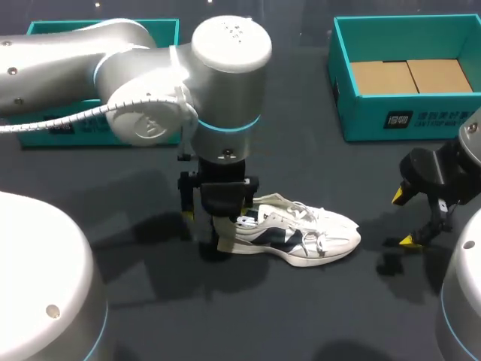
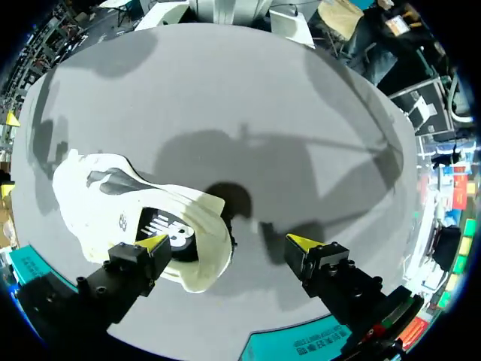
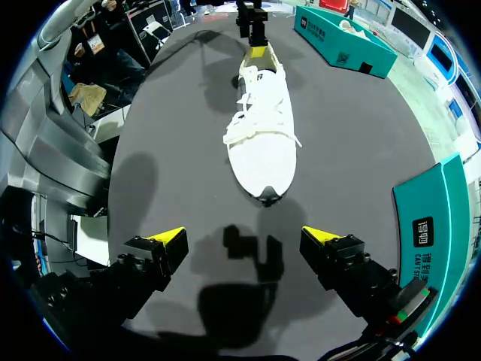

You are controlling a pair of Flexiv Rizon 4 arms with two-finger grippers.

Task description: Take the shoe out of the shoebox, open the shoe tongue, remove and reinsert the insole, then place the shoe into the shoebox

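— Table (image 1: 301, 150) status?
— Dark grey. White shoe (image 1: 301, 233) stands on its sole mid-table, toe pointing right. Teal shoebox (image 1: 361, 116) at far right, well apart from it.
— Left jaws?
— Over the heel, spread wide. One fingertip (image 2: 154, 242) at the heel opening, the other over bare table. Nothing gripped.
— Right jaws?
— Right of the toe, near it, well above the table. Wide open, empty.

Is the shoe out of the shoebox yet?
Out. The white shoe stands on its sole on the dark table, apart from the teal shoebox at the right, whose cardboard floor shows bare.
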